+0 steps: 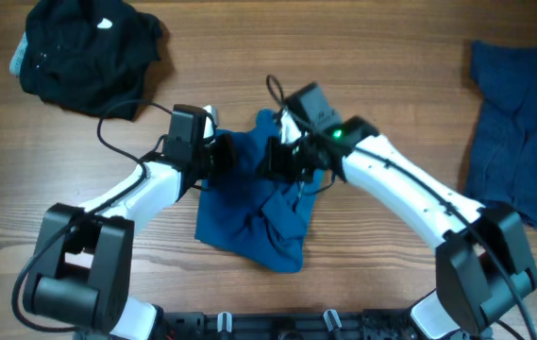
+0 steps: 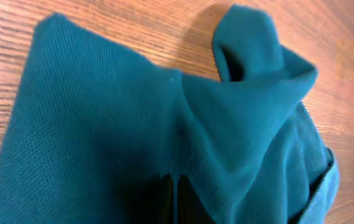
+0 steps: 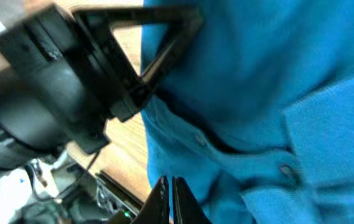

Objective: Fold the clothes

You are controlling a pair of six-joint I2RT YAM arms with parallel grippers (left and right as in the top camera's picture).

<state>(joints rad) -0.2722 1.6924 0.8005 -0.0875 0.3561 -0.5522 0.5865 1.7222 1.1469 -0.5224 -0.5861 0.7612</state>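
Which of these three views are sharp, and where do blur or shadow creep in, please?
Overhead: sharp except for the blurred moving right arm, and evenly lit. Left wrist: the shirt weave is crisp, and a fold casts a shadow on the table. Right wrist: the left arm is out of focus and the shirt is slightly soft.

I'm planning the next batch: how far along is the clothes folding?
Done: nothing neatly folded yet. In hand: the left gripper is shut on the rumpled blue polo shirt in the centre; the right gripper is shut but empty above it. Still to do: the bunched black garment and the dark-blue garment, both unfolded.
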